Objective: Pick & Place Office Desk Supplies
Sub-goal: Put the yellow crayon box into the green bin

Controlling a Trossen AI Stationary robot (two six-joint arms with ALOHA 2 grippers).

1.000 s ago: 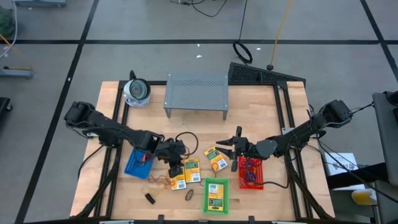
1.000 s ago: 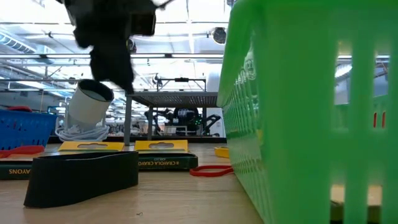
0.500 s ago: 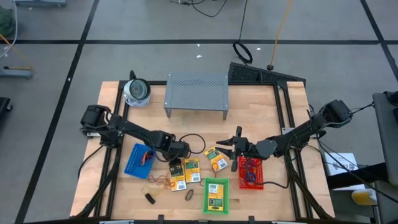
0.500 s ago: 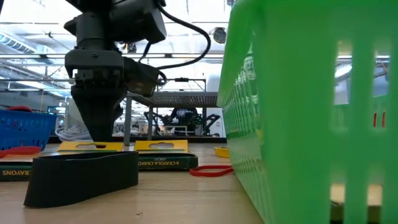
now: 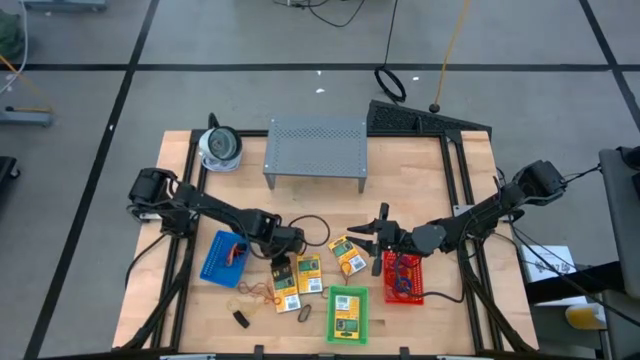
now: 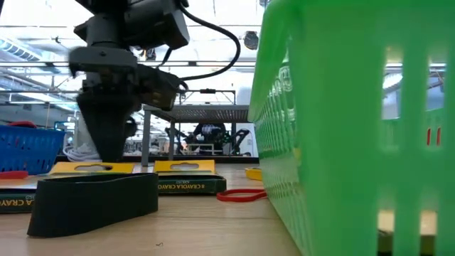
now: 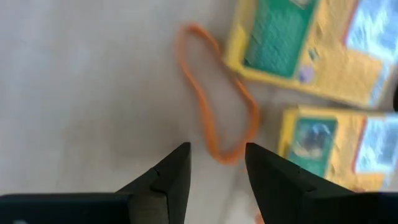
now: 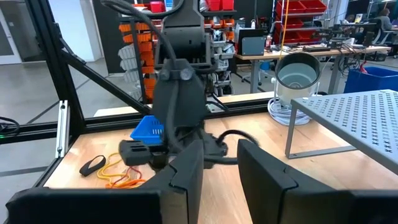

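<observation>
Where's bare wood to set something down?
Free: the strip between the grey perforated metal shelf and the crayon boxes; also the right rear corner beyond the red basket. Crowded: the front centre, with boxes, rubber bands, blue basket, green basket.

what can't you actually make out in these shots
- Low view: the green basket fills the right side and hides the table behind it.
- Low view: the left end effector is motion-blurred, and a black rubber band partly covers the crayon boxes' fronts.
- Left wrist view: the crayon box print is too blurred to read; the orange rubber band is soft.
- High view: contents of the red basket are too small to identify.
</observation>
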